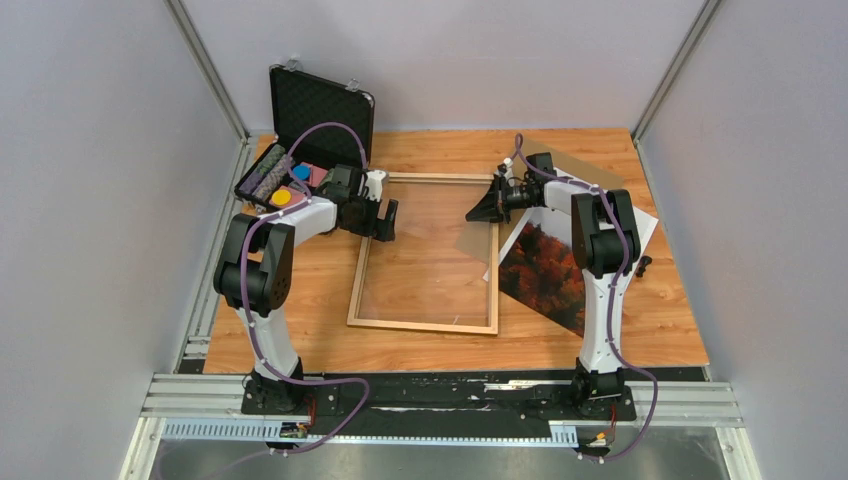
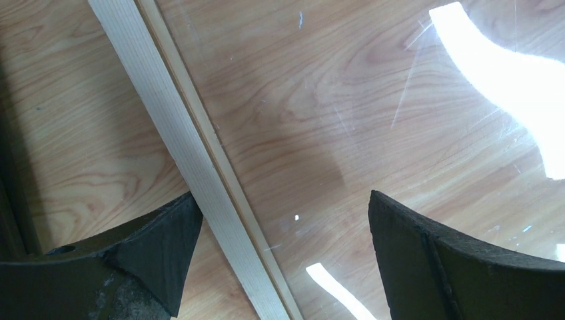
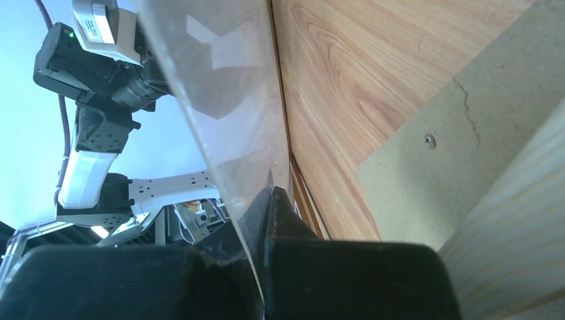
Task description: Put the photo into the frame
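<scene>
Here the photo point(image 1: 545, 268) lies beside the frame point(image 1: 425, 326), outside it.

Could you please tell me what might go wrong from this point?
The clear sheet is pinched only at one edge by the right fingers, so it could slip or bend. The open left fingers straddle a rail of the frame and may nudge it. The photo lies under the right arm, where the sheet might scrape it.
</scene>
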You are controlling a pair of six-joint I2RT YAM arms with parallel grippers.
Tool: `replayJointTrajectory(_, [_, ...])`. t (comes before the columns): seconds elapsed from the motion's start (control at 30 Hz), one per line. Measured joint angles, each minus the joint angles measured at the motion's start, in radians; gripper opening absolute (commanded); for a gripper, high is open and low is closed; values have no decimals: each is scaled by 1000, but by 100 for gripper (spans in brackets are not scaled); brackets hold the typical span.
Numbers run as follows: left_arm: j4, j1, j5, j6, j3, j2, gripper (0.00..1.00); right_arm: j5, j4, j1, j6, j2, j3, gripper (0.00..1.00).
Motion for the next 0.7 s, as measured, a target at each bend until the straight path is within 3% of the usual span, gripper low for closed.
replayJointTrajectory(0.4, [6,0,1,0,-4,-3,100,0,16,-1,11,0,-8,0])
replayJointTrajectory(0.7, [6,0,1,0,-4,-3,100,-21,169,-3,80,-4,-69,0])
